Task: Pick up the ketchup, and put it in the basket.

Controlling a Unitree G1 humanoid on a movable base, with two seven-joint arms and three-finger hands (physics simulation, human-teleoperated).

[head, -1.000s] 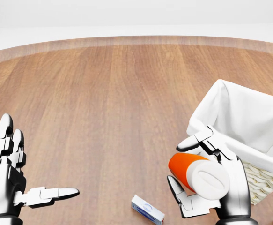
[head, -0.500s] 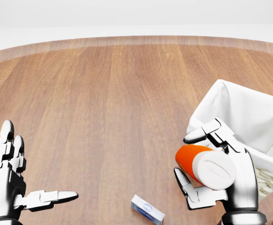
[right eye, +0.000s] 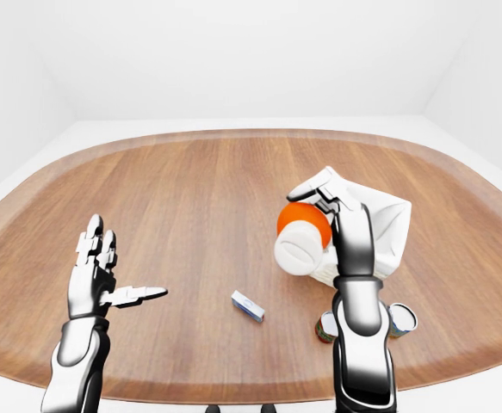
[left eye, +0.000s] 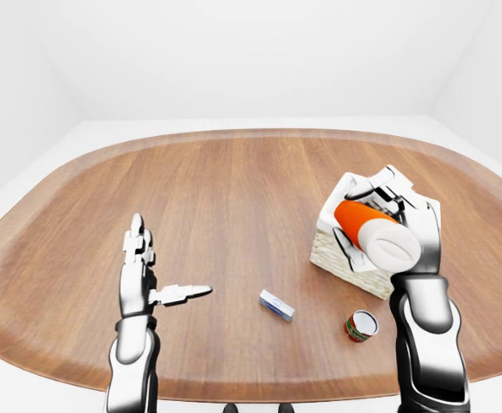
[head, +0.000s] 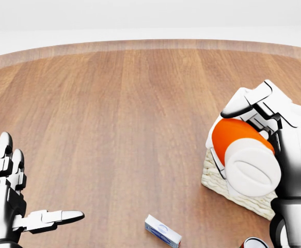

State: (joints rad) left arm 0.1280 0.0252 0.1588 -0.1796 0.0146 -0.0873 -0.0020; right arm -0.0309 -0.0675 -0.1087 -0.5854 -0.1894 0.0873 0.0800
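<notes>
a: where's the ketchup [head: 241, 155] right now?

b: in the right hand [head: 266, 155]. the fingers are curled round the orange body, and its white cap faces the camera. in the head view it sits at about 4 o'clock, lying on its side, up off the surface [left eye: 233, 198] and over the near edge of the basket [right eye: 380, 232].

a: and the left hand [left eye: 143, 275]?

b: spread wide with nothing in it, thumb stuck out sideways, at about 8 o'clock in the left-eye view, well apart from everything.

a: what could go wrong from here?

b: i'd say the bottle looks closer to the basket's rim than its middle. if the fingers let go here, it could catch the rim and roll out onto the surface, or tip the cloth lining sideways. the grip also looks to be across a round, smooth body, so it might slip early.

a: anything in the basket already?

b: can't tell. the white lining and the hand hide the inside.

a: other containers?

b: a small can [left eye: 362, 325] stands at 5 o'clock in the left-eye view, near the basket. its contents are too small to make out. a little blue-and-white box [left eye: 276, 305] lies flat at 6 o'clock.
</notes>
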